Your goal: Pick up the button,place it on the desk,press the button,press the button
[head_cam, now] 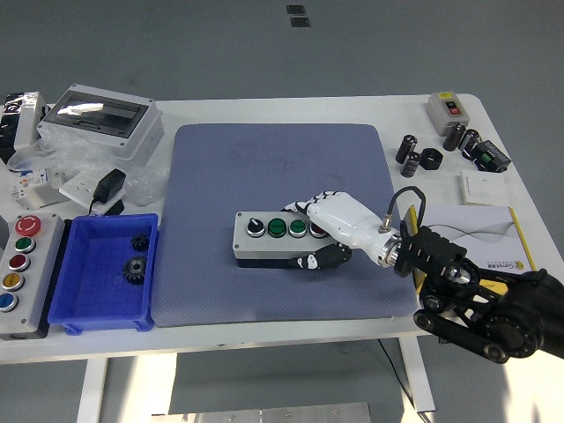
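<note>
while the button box (275, 236) sits on the blue-grey mat (282, 220) in the middle of the white table (291, 110), it is gripped by the right hand (328, 231). the white fingers (304, 208) are laid over the top of the box at its right end, and the dark thumb (315, 260) is pressed against the front side, so the box is squeezed between them. on top of the box a black knob and two green buttons can be seen in a row, and a bit of a red one is seen under the fingers. the black right arm (480, 304) is seen coming in from the lower right corner.

to the left of the mat, a blue tray (66, 264) is placed on the table, and two small dark gears (136, 256) are kept inside it. left of the tray, at the table's edge, a grey panel (22, 273) with a red, a green, a red, a yellow and a blue button is found. behind the tray, a grey case with a clear lid (99, 119) and a black plug (109, 187) are seen. at the far right corner, a small grey switch box (448, 109) and some black tubes (423, 152) are set. a white and yellow booklet (480, 231) is laid just right of the mat.
</note>
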Available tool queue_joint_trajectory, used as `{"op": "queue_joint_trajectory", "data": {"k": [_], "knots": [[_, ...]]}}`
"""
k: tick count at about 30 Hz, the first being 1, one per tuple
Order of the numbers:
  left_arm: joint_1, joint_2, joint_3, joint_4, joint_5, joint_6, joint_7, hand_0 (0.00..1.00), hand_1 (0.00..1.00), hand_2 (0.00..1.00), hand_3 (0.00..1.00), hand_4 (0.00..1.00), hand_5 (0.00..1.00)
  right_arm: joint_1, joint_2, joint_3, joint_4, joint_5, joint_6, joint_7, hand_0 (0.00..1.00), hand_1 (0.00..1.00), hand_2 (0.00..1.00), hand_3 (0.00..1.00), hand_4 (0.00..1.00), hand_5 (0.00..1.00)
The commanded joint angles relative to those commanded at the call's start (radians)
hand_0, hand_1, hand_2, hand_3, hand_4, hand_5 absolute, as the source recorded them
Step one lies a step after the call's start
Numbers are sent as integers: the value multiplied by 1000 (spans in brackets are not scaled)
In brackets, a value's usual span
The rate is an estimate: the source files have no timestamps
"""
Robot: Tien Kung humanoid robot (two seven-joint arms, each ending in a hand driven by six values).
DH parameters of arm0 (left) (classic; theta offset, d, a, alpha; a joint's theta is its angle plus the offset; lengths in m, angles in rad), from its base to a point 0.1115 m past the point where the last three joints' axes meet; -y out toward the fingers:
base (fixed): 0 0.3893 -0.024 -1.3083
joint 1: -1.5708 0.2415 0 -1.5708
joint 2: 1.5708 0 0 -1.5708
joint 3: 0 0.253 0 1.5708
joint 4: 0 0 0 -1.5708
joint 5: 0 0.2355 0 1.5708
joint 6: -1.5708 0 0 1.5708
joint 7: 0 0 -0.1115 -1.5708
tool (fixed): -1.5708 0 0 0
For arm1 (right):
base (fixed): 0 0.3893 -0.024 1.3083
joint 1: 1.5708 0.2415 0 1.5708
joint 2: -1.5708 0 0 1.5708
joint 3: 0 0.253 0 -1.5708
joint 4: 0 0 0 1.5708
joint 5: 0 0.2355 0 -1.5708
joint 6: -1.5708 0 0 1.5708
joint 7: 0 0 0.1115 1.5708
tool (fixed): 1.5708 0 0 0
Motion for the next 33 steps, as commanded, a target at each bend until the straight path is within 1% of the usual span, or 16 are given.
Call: {"op": "queue_joint_trajectory", "data": {"k": [1,2,7,8,13,14,19,20,25,26,33], "knots": [[0,0,0,0,0,0,0,627,592,522,579,604,183,0,-1,0,1,2,1,-1,802,781,778,859,464,2],[0,1,0,0,0,0,0,627,590,521,577,606,186,0,-3,-1,3,6,2,-2,835,816,813,888,499,2],[0,2,0,0,2,-1,2,627,590,521,577,606,186,2,-10,1,12,41,17,-3,835,816,813,888,499,2],[0,2,0,0,2,-1,2,627,590,521,576,606,186,2,-12,1,13,47,20,-4,851,846,835,911,527,2],[-1,2,0,0,2,-1,2,627,590,521,576,606,186,4,-17,4,19,66,29,-5,851,846,835,911,527,2],[-1,2,0,0,2,-1,2,627,589,520,576,605,186,4,-18,5,21,69,30,-5,853,848,840,923,550,2],[0,2,1,0,2,-1,2,627,589,520,576,605,186,2,-25,7,29,100,40,-9,853,848,840,923,550,2],[0,2,1,0,2,-1,2,627,588,520,575,602,184,1,-27,8,32,110,43,-10,855,859,853,936,576,2],[2,3,1,0,2,-1,3,627,588,520,575,602,184,-2,-36,12,47,149,58,-15,855,859,853,936,576,2],[2,3,1,0,2,-1,3,626,587,519,575,600,180,-2,-37,14,50,154,61,-15,853,862,858,946,592,2],[3,2,4,0,0,-1,2,627,586,518,575,596,177,-5,-46,24,66,177,74,-20,846,865,867,958,601,4]]}}
